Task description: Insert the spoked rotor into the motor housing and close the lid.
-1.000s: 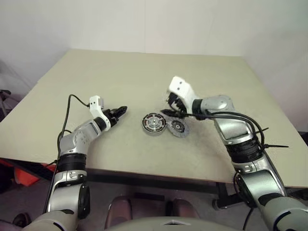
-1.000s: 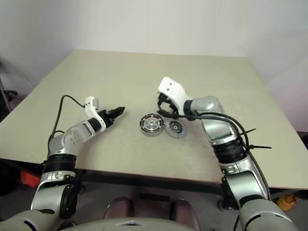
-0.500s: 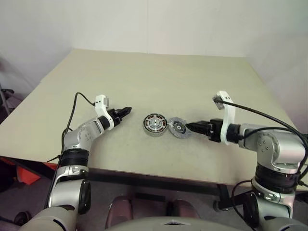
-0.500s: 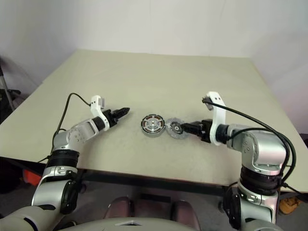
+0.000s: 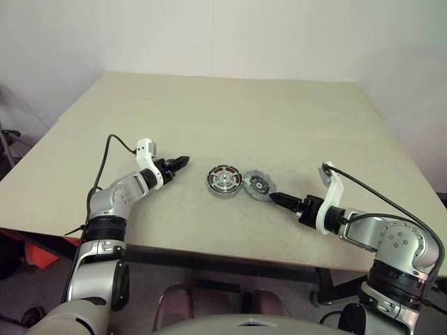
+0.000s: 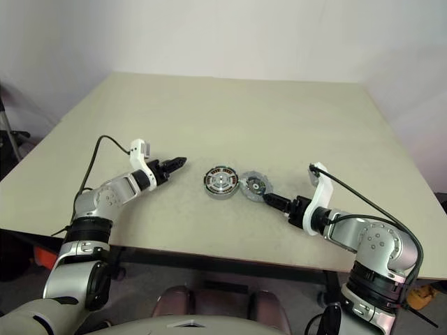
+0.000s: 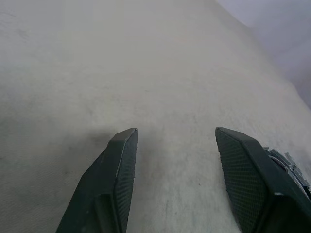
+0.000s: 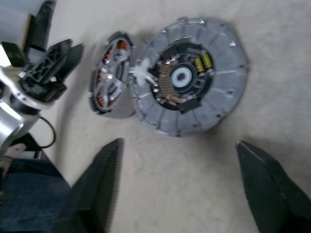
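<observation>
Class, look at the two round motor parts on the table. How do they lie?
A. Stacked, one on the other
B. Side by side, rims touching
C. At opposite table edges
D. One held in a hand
B: the housing and the lid lie flat on the table, rims meeting, both hands empty.

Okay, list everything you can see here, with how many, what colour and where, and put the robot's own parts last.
table: one, beige, spanning the scene.
motor housing: one, silver with copper-brown windings, lying mid-table between the grippers.
lid: one, grey, lying right beside the housing on its right; their edges look to touch.
wall: white, behind the table.
left gripper: one, black fingers on a white mount, open and holding nothing, over the table left of the housing.
right gripper: one, black fingers on a white mount, open and holding nothing, just right of the lid.
</observation>
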You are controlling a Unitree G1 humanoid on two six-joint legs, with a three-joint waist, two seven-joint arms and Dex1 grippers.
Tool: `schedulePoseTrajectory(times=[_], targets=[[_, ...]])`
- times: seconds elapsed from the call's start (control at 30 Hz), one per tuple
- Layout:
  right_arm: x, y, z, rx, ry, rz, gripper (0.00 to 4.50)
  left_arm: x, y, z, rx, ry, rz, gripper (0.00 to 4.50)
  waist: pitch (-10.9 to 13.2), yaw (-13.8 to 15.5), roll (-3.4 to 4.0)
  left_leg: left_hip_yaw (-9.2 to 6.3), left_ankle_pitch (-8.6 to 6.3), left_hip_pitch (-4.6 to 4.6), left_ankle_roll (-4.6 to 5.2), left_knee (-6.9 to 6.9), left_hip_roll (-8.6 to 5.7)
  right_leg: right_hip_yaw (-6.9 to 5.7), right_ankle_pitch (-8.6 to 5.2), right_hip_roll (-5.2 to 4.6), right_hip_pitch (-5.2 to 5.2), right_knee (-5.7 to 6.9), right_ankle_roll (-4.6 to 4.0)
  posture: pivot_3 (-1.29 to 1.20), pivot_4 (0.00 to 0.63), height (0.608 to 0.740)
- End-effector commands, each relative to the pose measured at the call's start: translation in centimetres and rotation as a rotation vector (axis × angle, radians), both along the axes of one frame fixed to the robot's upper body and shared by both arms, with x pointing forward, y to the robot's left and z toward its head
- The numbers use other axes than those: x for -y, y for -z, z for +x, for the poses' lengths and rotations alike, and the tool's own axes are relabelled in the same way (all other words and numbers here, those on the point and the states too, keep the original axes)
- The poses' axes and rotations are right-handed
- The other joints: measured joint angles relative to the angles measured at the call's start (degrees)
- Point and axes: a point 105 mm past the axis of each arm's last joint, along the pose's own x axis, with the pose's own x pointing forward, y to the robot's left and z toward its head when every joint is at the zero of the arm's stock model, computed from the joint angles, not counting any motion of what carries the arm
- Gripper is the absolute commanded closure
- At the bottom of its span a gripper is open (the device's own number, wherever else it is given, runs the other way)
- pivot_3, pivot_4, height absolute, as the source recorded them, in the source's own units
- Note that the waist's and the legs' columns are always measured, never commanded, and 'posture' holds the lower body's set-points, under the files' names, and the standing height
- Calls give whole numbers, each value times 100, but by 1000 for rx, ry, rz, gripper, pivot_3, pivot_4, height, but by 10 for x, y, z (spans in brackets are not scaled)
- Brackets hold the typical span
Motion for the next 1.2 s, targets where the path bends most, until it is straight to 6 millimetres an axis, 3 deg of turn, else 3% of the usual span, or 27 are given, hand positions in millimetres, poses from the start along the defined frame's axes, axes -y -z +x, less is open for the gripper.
schedulePoseTrajectory(times=[0.03, 0.17, 0.33, 0.77, 1.0, 1.2], targets=[[-11, -13, -2, 32, -32, 63, 7, -5, -13, 3, 47, 3, 23, 1760, -1, 0, 1, 0, 0, 0, 0, -4, 1, -2, 0, 1, 0, -3, 0, 0, 0, 740], [-16, -8, 0, -14, -20, 80, 7, -4, -14, 3, 46, 5, 27, 1760, -1, 4, 1, 0, 0, -3, 0, -14, 0, -6, 0, 0, 0, -13, 0, 0, 0, 740], [-18, 12, 4, -120, 37, 75, 7, -6, -18, 5, 56, 3, 35, 1760, -2, -14, 0, 0, 3, -2, -6, -15, 1, -6, -2, 1, 0, -11, 4, 0, 0, 740], [-29, -1, 41, -83, 135, 165, 7, -6, -18, 4, 60, 5, 50, 1760, -2, -14, 0, 0, 24, 2, -42, -17, 3, -7, -17, 0, -4, -4, 45, 0, 0, 740], [-30, -6, 53, -53, 157, 173, 7, -8, -19, 3, 63, 4, 55, 1760, -2, -9, 0, -1, 24, -10, -41, -26, 4, -18, 4, 1, -9, -7, 12, 0, 0, 740], [-54, -42, 53, 71, 19, 224, 7, -7, -18, 4, 59, 4, 60, 1760, -2, -19, 1, -1, 24, -9, -42, -25, 4, -18, -3, 0, -10, -5, 24, 0, 0, 740]])
